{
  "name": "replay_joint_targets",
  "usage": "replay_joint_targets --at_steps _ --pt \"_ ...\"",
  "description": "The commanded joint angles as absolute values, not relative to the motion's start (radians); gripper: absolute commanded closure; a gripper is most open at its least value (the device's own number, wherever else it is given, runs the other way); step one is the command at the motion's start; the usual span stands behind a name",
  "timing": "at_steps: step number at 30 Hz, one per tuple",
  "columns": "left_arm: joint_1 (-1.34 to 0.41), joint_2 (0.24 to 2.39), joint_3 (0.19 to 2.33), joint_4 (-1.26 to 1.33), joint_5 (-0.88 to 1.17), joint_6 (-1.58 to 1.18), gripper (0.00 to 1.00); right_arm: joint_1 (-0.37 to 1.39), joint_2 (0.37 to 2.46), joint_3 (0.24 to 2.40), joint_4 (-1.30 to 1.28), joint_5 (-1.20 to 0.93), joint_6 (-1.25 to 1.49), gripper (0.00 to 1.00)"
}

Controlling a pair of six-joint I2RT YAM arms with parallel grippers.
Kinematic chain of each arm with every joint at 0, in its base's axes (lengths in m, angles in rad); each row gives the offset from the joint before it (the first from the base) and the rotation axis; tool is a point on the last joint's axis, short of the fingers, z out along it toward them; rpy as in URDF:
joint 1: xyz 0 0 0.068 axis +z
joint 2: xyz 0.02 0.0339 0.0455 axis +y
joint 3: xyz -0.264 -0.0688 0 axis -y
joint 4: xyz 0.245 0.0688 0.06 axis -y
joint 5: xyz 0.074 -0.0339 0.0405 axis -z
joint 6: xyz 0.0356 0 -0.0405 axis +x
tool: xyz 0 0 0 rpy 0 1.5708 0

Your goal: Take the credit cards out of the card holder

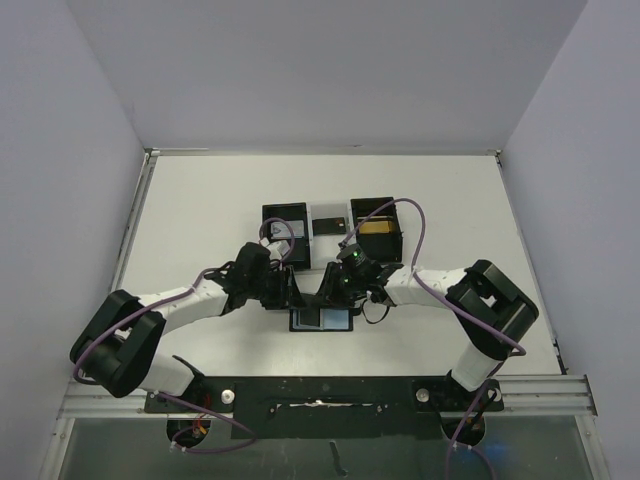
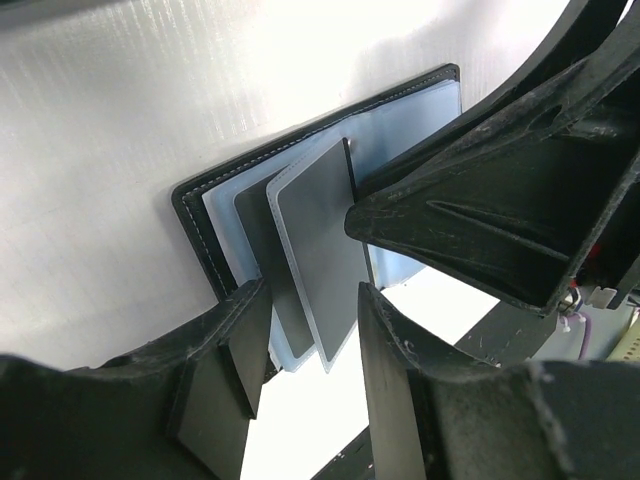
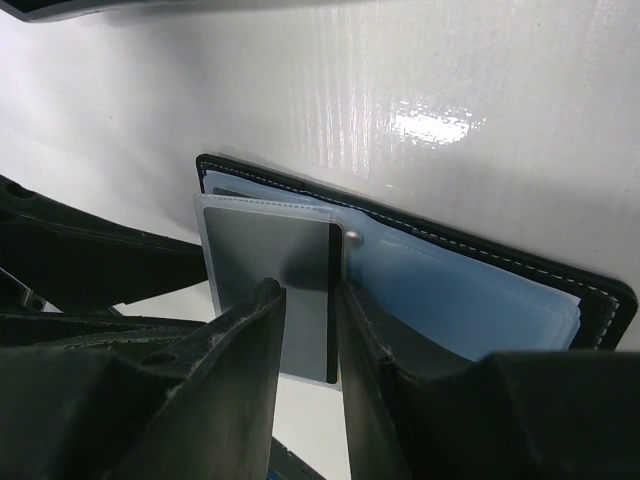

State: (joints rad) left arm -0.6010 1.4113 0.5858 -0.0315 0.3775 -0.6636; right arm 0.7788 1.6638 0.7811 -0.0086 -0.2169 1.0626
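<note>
You're straddling the grey card's clear sleeve with the left claw (image 2: 310,300), jaws part-open, ready for steadying it. The right claw (image 3: 308,290), narrow, is at the card's bare edge in the card holder (image 3: 470,300), which is lying open on the tabletop (image 1: 200,230); its grip is unclear.

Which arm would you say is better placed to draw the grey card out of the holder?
Right. The left fingers straddle the clear sleeve that holds the grey card; the right fingers rest by the card's bare edge.

White table (image 1: 200,230) with open card holder (image 1: 322,319) toward the near edge, left box (image 1: 285,224) and right box (image 1: 377,229) behind it.
</note>
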Motion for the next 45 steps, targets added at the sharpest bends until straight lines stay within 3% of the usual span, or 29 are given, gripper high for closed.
replay_joint_targets --at_steps 1,4,13,22,30,45 --pt "-0.611 1.415 0.598 -0.002 0.397 -0.634 0.63 0.778 1.637 0.802 -0.047 -0.194 1.054 0.71" --pt "-0.614 1.413 0.599 -0.001 0.394 -0.632 0.70 0.778 1.623 0.804 -0.036 -0.199 1.047 0.71" --pt "-0.616 1.407 0.617 -0.002 0.398 -0.626 0.77 0.771 1.632 0.792 -0.016 -0.214 1.058 0.70" --pt "-0.620 1.454 0.599 0.000 0.383 -0.629 1.00 0.756 1.604 0.782 0.025 -0.249 1.052 0.70" --pt "-0.621 1.470 0.584 -0.002 0.358 -0.633 1.00 0.741 1.589 0.813 -0.049 -0.231 1.014 0.67" --pt "-0.623 1.503 0.579 0.015 0.376 -0.634 1.00 0.755 1.683 0.788 0.016 -0.325 1.019 0.74"
